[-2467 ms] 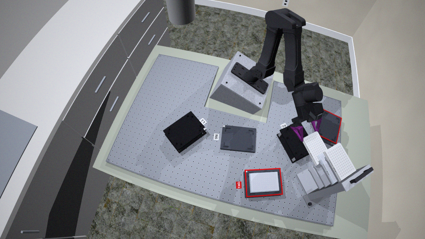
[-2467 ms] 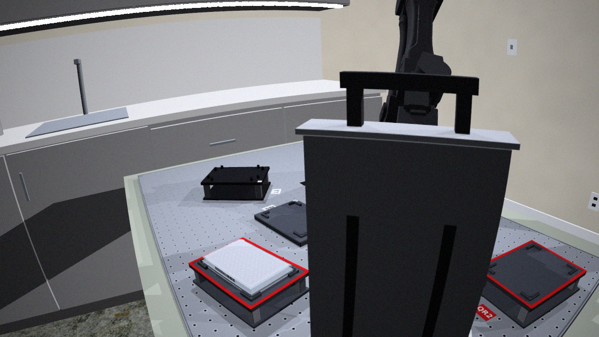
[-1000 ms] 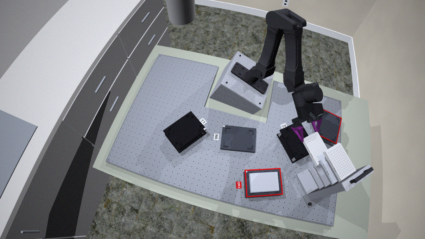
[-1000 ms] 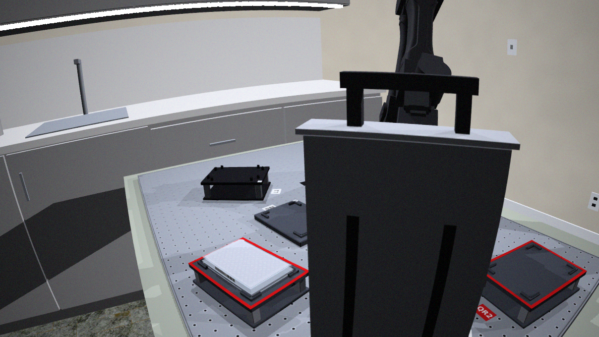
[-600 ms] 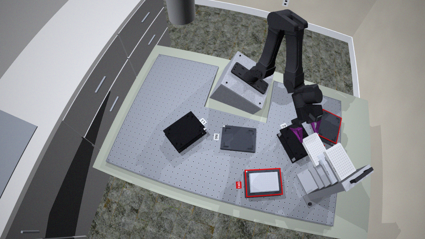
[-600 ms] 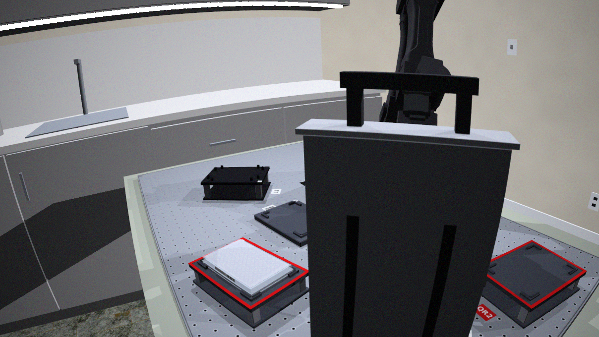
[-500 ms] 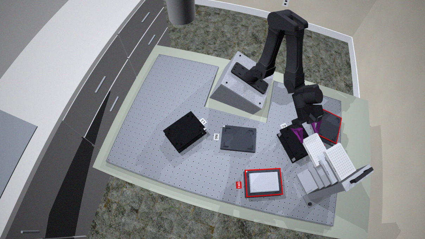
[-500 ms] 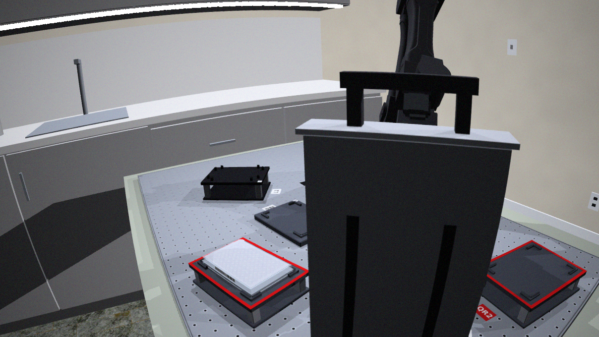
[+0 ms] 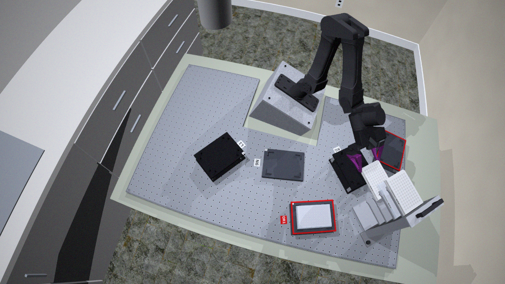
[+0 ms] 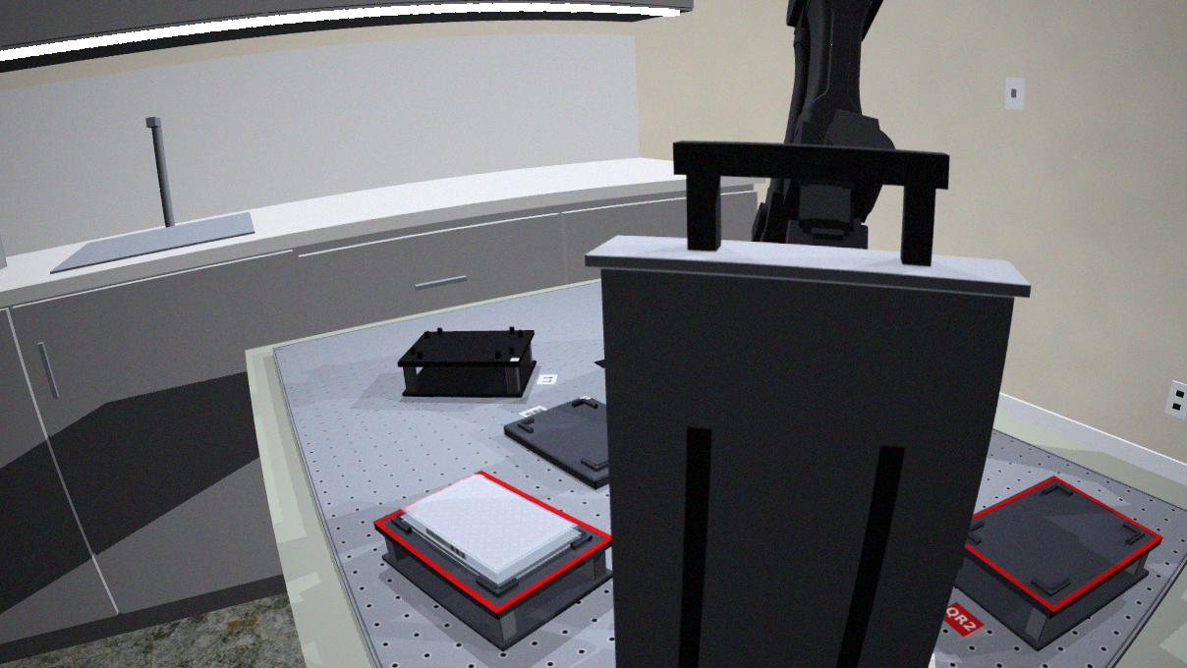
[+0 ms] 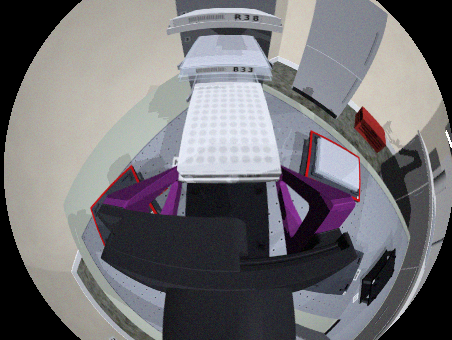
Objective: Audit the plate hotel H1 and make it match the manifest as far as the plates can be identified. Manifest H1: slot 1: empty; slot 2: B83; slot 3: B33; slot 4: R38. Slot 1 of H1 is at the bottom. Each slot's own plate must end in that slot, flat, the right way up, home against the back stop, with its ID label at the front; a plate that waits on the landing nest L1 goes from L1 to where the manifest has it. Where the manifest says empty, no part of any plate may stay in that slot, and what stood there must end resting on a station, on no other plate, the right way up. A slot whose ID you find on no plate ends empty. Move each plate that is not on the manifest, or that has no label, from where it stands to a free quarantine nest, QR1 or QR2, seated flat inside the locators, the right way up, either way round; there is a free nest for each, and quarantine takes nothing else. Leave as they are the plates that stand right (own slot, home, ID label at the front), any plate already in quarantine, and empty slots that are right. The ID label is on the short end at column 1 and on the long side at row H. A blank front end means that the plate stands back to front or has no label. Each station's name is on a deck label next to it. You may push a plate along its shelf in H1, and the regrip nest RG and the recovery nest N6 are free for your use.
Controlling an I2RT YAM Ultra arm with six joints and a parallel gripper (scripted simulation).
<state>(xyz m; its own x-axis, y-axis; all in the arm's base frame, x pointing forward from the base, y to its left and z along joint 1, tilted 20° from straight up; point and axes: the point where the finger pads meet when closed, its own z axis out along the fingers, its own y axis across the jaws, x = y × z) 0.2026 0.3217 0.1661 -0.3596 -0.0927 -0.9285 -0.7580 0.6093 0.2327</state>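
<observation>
My gripper (image 9: 368, 165) (image 11: 230, 176) is shut on the long sides of a white plate (image 9: 377, 179) (image 11: 229, 130), near its near end. That end shows no readable label. The plate lies level, its far end toward the hotel H1 (image 9: 413, 216) (image 10: 805, 357) and below B33's front; how far it reaches in is hidden. In the wrist view, the clear plate B33 (image 11: 225, 50) and, above it, the plate R38 (image 11: 230, 17) (image 9: 404, 190) show their labels at the front. A white plate (image 9: 313, 216) (image 10: 489, 523) (image 11: 337, 162) sits on QR1 (image 9: 292, 218).
The regrip nest RG (image 9: 348, 172) lies just beside and below the gripper. QR2 (image 9: 392, 150) (image 10: 1058, 547) is empty, close to the other finger. N6 (image 9: 282, 163) (image 10: 564, 439) and the raised nest L1 (image 9: 219, 155) (image 10: 469, 344) carry no plate.
</observation>
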